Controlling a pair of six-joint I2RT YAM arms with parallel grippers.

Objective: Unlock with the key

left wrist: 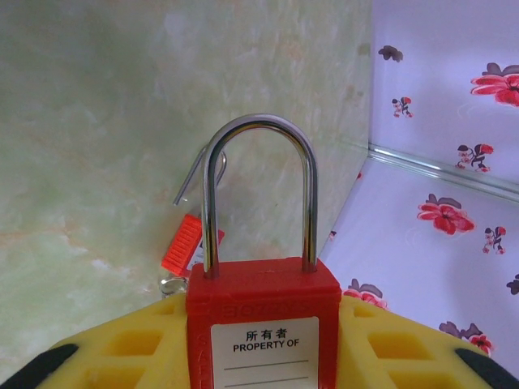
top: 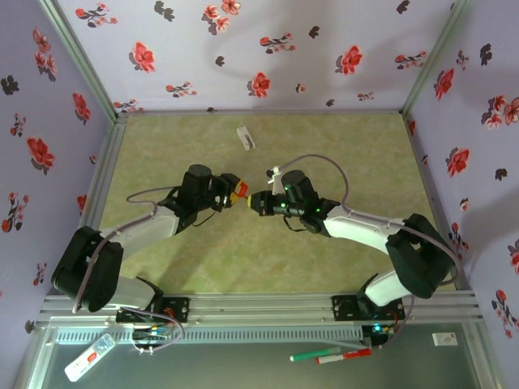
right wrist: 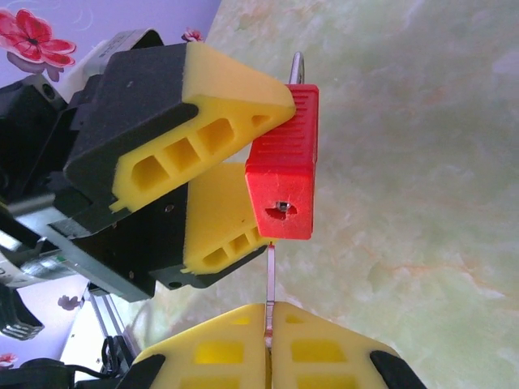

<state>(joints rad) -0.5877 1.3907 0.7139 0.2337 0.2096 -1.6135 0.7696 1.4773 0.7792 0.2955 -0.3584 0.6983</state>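
My left gripper (top: 233,194) is shut on a red padlock (top: 241,193), held above the table. The left wrist view shows the padlock body (left wrist: 263,324) with its "PROPERTY OF" label between the yellow fingers (left wrist: 138,348) and its steel shackle (left wrist: 259,186) closed and pointing away. My right gripper (top: 254,201) is shut on the key. In the right wrist view the thin key blade (right wrist: 268,284) stands up from between the yellow pads (right wrist: 211,352). Its tip is at the padlock's lower edge, just below and off the keyhole (right wrist: 281,208).
A red ribbed padlock-shaped thing with a metal ring and a shackle shows behind the padlock. A small white object (top: 245,137) lies on the green mat (top: 340,146) at the back. Floral walls enclose the mat. Markers (top: 332,354) lie on the front rail.
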